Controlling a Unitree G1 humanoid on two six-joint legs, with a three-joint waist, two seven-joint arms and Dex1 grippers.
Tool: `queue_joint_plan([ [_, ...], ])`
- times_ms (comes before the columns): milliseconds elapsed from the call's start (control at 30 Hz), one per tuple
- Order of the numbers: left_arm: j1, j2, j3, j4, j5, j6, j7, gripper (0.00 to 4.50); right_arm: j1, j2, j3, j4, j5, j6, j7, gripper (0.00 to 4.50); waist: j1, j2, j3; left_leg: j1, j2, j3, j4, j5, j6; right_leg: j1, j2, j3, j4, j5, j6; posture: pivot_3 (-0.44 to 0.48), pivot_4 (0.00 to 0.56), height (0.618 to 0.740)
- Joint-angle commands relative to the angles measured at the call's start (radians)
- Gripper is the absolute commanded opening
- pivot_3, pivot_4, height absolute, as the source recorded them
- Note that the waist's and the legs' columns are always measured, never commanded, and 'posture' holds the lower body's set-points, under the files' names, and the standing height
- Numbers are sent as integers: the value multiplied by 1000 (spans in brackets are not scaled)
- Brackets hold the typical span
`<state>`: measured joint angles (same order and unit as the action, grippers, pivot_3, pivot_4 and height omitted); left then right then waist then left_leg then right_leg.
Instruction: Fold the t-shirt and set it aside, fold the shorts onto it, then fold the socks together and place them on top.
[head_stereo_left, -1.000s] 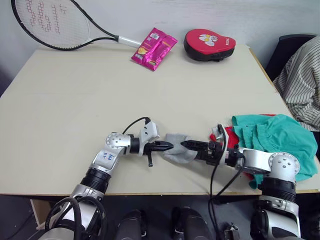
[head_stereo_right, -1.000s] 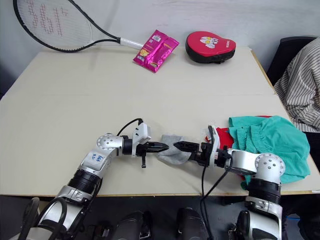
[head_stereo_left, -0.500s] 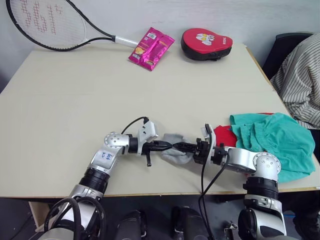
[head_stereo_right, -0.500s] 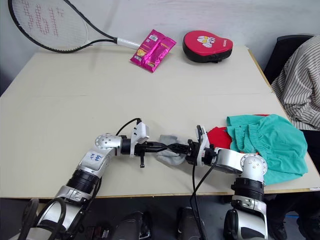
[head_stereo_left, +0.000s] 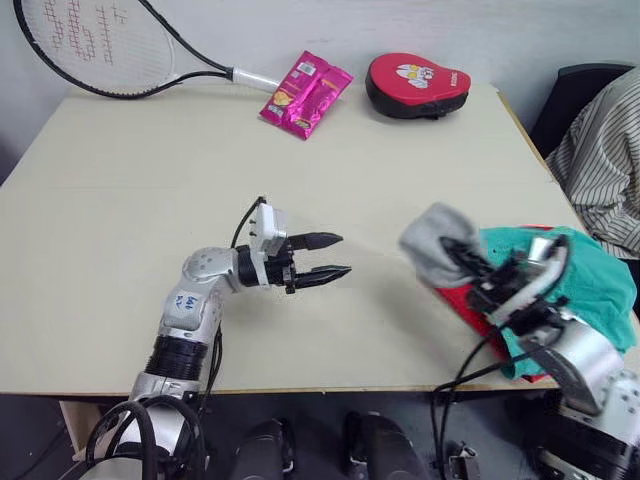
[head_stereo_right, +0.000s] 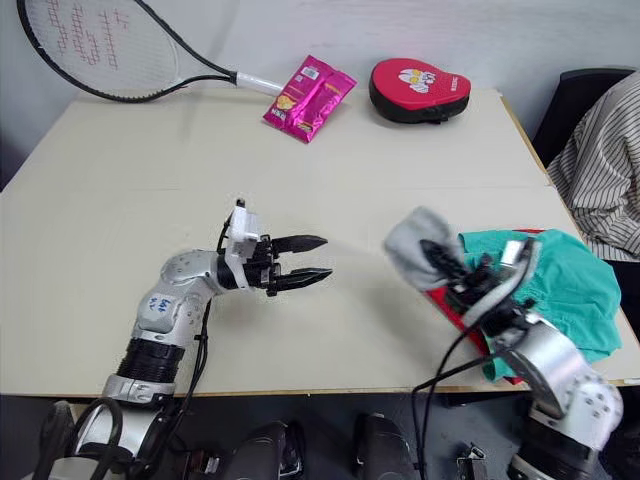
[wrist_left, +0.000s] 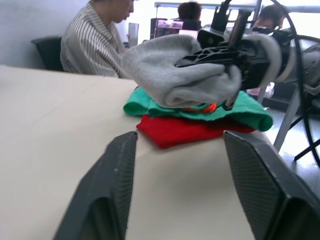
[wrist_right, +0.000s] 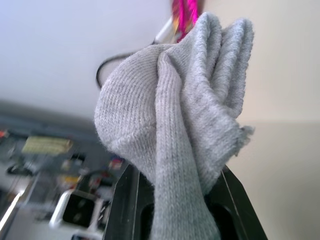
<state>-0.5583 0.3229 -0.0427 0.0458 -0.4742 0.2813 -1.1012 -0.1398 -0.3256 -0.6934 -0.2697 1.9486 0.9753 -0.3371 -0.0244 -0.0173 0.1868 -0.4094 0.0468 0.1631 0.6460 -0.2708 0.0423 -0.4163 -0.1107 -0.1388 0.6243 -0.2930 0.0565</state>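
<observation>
Far at eleven o'clock on the table (head_stereo_left: 120, 180) lies a tennis racket (head_stereo_left: 100, 45), then a pink snack packet (head_stereo_left: 305, 93) and a red padded mitt (head_stereo_left: 417, 85) toward twelve and one; all three sit well clear of the work, so they look like bystanders to the task.

Near the middle, the left gripper (head_stereo_left: 322, 257) hangs well above the bare tabletop with its two black fingers spread and nothing between them. It points toward three o'clock, at the pile, which suggests it has no further part in the socks and is simply out of the way.

At about four o'clock the right gripper (head_stereo_right: 440, 260) is raised above the table with its fingers pinched on the socks (head_stereo_right: 412, 245), a bundled grey wad lifted clear of the surface. The wrist view shows the cloth doubled over and squeezed between the fingers, a grip that should keep the pair folded together while it travels.

Just beyond, at the table's right edge, the shorts (head_stereo_left: 575, 275) lie on the t-shirt (head_stereo_left: 470, 305), whose red edge sticks out beneath. With the stack built, the socks seem headed for its top. A person in a striped shirt (head_stereo_left: 600, 150) sits at two o'clock.
</observation>
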Motion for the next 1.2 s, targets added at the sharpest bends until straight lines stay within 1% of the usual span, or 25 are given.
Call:
queue_joint_plan([
  [33,20,31,15,-105,-68,33,-34,4295,14,-71,-153,35,24,-97,-8,225,0,0,0,0,0,0,0,0,0,0,0,1,0,0,0,0,150,740],
  [67,27,36,15,-116,-73,36,-35,4477,21,-90,-171,61,24,-109,-9,225,0,0,0,1,0,1,0,0,0,1,1,2,0,0,1,0,150,740],
  [167,38,44,32,-132,-91,50,-17,4500,50,-130,-207,156,24,-178,-14,225,-1,0,0,3,1,1,0,0,0,2,2,4,-1,0,1,0,150,740],
  [233,38,58,40,-138,-87,43,-15,4500,73,-128,-211,190,24,-201,-2,225,-1,0,0,3,1,2,-1,0,0,2,3,4,-1,0,1,0,150,740],
  [333,30,77,56,-143,-86,38,-6,4500,101,-115,-138,259,-3,-203,4,225,-4,1,0,3,2,2,-2,0,-1,1,4,5,-1,0,0,0,150,740],
  [433,29,86,61,-149,-90,43,3,4500,94,-110,-86,351,-35,-216,-29,225,-3,1,1,4,2,3,-2,0,-1,1,4,6,-1,0,0,0,150,740],
  [500,27,89,63,-155,-93,47,8,4500,99,-124,-85,370,-48,-223,-10,968,-2,2,1,4,2,3,-1,0,-1,1,4,6,-1,1,0,0,150,740],
  [533,27,94,65,-154,-90,49,14,4500,119,-140,-89,365,-48,-210,-3,1220,-1,2,1,4,1,3,-1,0,0,1,4,6,-1,1,0,0,150,740],
  [567,27,97,66,-152,-88,49,18,4500,133,-151,-92,361,-46,-200,2,1594,-1,2,1,4,2,3,-1,0,0,1,4,6,-1,1,0,0,150,740],
  [633,27,101,74,-142,-85,63,44,4500,191,-181,-116,322,-12,-175,8,2262,3,2,1,4,2,3,-2,0,0,1,4,6,-2,1,0,0,150,740],
  [733,22,112,71,-119,-75,63,46,4500,258,-232,-166,272,20,-147,20,3316,17,2,1,3,2,3,-2,-1,-1,1,4,6,-3,0,1,0,150,740],
  [800,12,123,71,-99,-69,60,37,4500,327,-287,-214,232,24,-86,73,3958,23,2,1,3,1,3,-2,-1,0,1,4,6,-4,0,1,0,150,740],
  [833,7,129,72,-90,-67,58,35,4500,360,-313,-231,217,24,-57,102,4355,27,3,2,3,1,3,-2,-2,1,1,4,6,-5,0,1,0,150,740],
  [867,1,135,72,-78,-61,55,33,4500,400,-345,-241,203,24,-35,131,4436,28,4,2,3,1,3,-2,-2,1,1,4,6,-5,1,1,0,150,740],
  [900,1,153,68,-59,-37,29,23,4500,461,-392,-263,184,-23,1,185,4436,29,4,2,3,1,3,-2,-2,2,1,3,6,-5,1,1,0,150,740],
  [967,3,175,78,-27,-12,-2,21,4500,576,-486,-294,151,-179,44,313,4436,30,6,2,2,1,3,-2,-3,3,1,3,7,-6,1,2,0,150,740],
  [1033,13,203,97,-3,7,-35,20,4500,699,-574,-290,88,-485,-60,523,4436,32,6,2,2,2,3,-2,-4,2,2,4,6,-8,1,2,0,150,740],
  [1067,21,220,103,9,19,-50,19,4500,717,-583,-278,60,-638,-189,629,4436,30,6,2,2,2,4,-2,-5,1,1,5,7,-9,1,2,0,150,740],
  [1100,35,246,110,17,34,-61,17,4500,718,-580,-263,37,-814,-377,734,4436,27,5,2,3,3,4,-3,-5,1,2,7,7,-11,0,2,0,150,740],
  [1133,44,262,113,23,43,-68,15,4500,705,-567,-252,30,-927,-507,803,4436,23,5,3,2,5,4,-3,-6,-1,2,10,7,-14,1,3,0,150,740],
  [1167,66,286,130,25,50,-80,17,4500,658,-569,-229,46,-1020,-631,870,4436,22,6,2,1,5,5,-2,-9,-5,2,11,8,-16,1,4,0,150,740],
  [1200,90,311,149,27,53,-85,19,4500,616,-596,-186,68,-1097,-717,945,4436,14,5,3,2,5,6,-3,-9,-5,2,12,9,-16,1,4,0,150,740],
])
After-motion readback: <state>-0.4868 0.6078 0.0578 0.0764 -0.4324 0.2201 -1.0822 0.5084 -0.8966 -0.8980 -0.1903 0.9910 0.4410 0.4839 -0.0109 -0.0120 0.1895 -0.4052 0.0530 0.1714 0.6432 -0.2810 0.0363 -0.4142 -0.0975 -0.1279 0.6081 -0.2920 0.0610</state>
